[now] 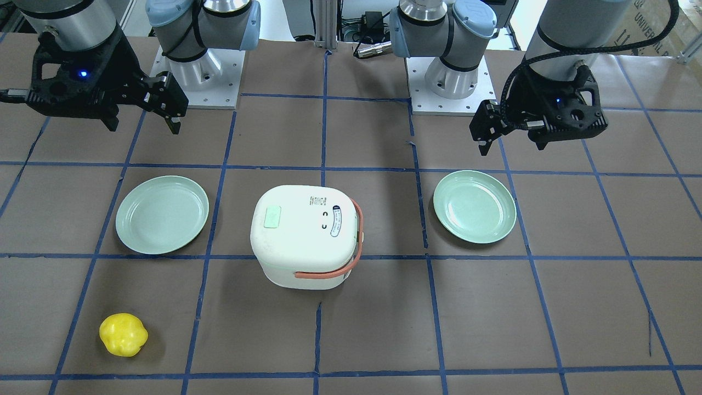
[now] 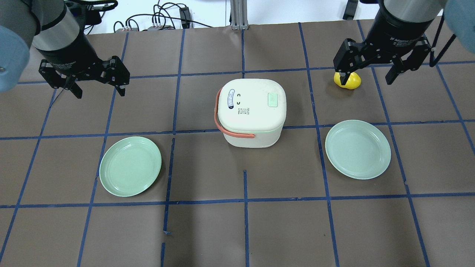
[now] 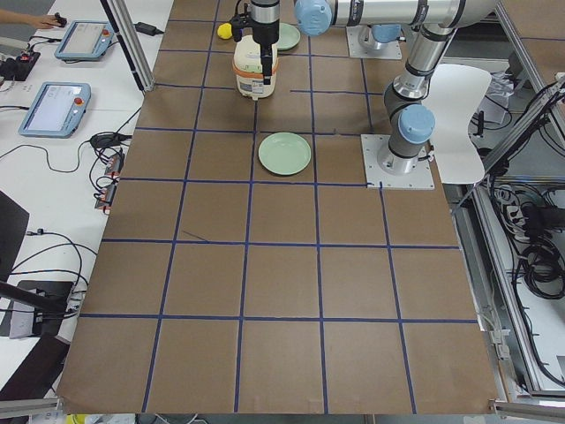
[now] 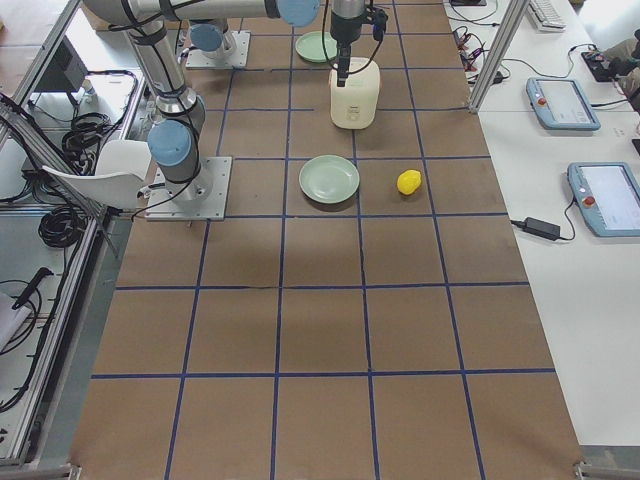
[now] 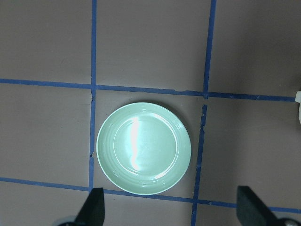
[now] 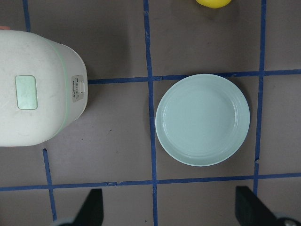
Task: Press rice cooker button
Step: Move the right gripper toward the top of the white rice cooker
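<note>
The white rice cooker (image 1: 304, 241) with an orange handle stands at the table's middle; it also shows in the overhead view (image 2: 252, 111). A pale green square button (image 2: 273, 99) sits on its lid, on the side toward my right arm, and shows in the right wrist view (image 6: 26, 92). A small front panel (image 6: 77, 88) faces the left plate. My left gripper (image 2: 100, 92) is open and empty, high above the table over the left plate. My right gripper (image 2: 366, 81) is open and empty, high up to the cooker's right. Neither touches the cooker.
A green plate (image 2: 130, 165) lies left of the cooker, under my left wrist camera (image 5: 143, 148). A second green plate (image 2: 358, 149) lies to the right (image 6: 202, 118). A yellow pepper-like object (image 2: 347, 80) lies beyond the right plate, near the table's far side.
</note>
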You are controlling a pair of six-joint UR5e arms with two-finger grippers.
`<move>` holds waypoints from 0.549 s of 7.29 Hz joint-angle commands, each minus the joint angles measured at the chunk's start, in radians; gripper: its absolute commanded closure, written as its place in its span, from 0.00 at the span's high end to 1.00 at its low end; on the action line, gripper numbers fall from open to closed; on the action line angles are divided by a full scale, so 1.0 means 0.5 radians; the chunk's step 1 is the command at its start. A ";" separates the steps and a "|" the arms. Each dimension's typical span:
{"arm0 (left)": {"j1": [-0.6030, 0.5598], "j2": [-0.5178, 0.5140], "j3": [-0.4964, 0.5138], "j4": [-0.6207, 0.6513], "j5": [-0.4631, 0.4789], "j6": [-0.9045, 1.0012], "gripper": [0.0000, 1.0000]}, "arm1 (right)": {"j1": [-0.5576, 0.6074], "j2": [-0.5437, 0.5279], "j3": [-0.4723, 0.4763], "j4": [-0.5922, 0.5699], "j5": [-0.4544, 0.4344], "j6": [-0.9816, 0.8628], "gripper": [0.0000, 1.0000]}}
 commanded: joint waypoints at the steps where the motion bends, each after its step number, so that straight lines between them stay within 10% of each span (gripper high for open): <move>1: 0.000 0.000 0.000 0.002 -0.001 0.000 1.00 | 0.003 0.011 -0.002 -0.003 0.002 0.003 1.00; 4: 0.000 0.000 0.000 0.002 -0.001 0.000 1.00 | 0.092 0.087 -0.033 -0.178 0.201 0.052 0.84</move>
